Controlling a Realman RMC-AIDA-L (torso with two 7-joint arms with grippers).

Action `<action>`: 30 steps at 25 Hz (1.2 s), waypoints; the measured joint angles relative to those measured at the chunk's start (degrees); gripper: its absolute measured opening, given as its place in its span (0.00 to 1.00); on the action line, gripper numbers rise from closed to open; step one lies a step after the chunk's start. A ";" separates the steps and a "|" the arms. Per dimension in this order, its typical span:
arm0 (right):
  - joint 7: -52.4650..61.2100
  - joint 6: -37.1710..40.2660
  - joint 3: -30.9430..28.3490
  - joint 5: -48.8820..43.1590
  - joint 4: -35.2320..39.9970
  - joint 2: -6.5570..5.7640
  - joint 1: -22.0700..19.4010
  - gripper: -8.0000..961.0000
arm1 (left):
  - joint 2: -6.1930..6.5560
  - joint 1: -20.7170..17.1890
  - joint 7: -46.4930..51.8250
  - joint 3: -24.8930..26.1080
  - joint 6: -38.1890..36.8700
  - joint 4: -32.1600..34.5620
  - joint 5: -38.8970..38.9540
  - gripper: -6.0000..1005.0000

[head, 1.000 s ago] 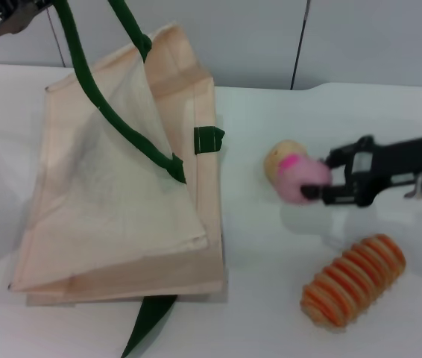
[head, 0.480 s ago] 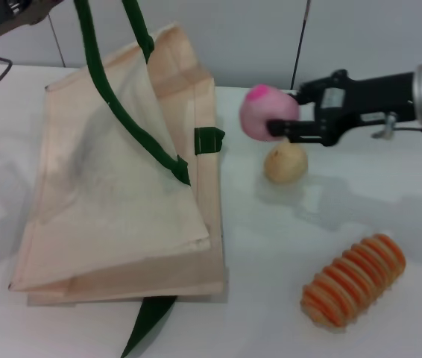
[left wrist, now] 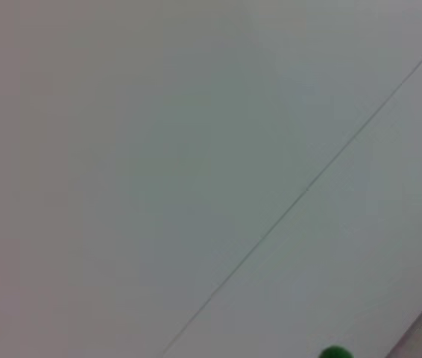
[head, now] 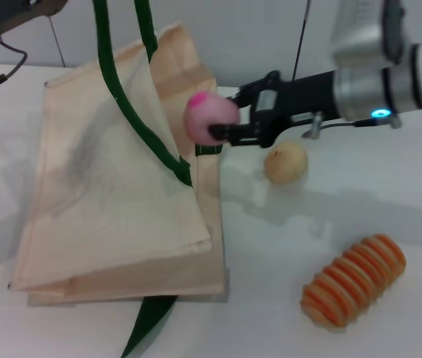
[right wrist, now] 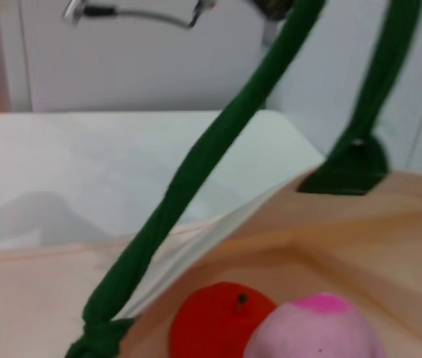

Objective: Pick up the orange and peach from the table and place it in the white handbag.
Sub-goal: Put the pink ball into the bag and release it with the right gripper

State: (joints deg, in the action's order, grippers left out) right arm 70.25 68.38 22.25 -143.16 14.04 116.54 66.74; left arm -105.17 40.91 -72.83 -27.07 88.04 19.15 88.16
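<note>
My right gripper point(head: 227, 119) is shut on the pale pink peach point(head: 208, 115) and holds it in the air over the right edge of the white handbag point(head: 114, 194). The bag lies on the table with its dark green straps point(head: 133, 123) pulled taut upward toward my left arm point(head: 10, 15) at the top left. In the right wrist view the peach point(right wrist: 315, 328) hangs just above the open bag point(right wrist: 360, 246), and the orange point(right wrist: 222, 322) lies inside it. The orange is hidden in the head view. The left wrist view shows only a blank surface.
A small beige-yellow ball point(head: 285, 162) sits on the white table point(head: 390, 194) just right of the bag, below my right arm. An orange-and-tan ribbed oblong item point(head: 354, 281) lies at the front right. One loose strap end point(head: 147, 321) trails off the bag's front edge.
My right gripper has lifted the peach from beside the beige ball and carried it left to above the bag's opening. The straps have shifted slightly to the right.
</note>
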 joint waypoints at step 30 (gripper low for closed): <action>-8.42 -19.30 3.65 -3.19 -22.42 1.09 13.65 0.49 | -0.03 2.20 0.15 0.80 0.47 -0.19 2.49 0.12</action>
State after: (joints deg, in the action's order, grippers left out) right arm 61.83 49.09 25.90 -146.35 -8.38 117.63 80.39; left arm -105.20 43.11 -72.68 -26.28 88.51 18.96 90.64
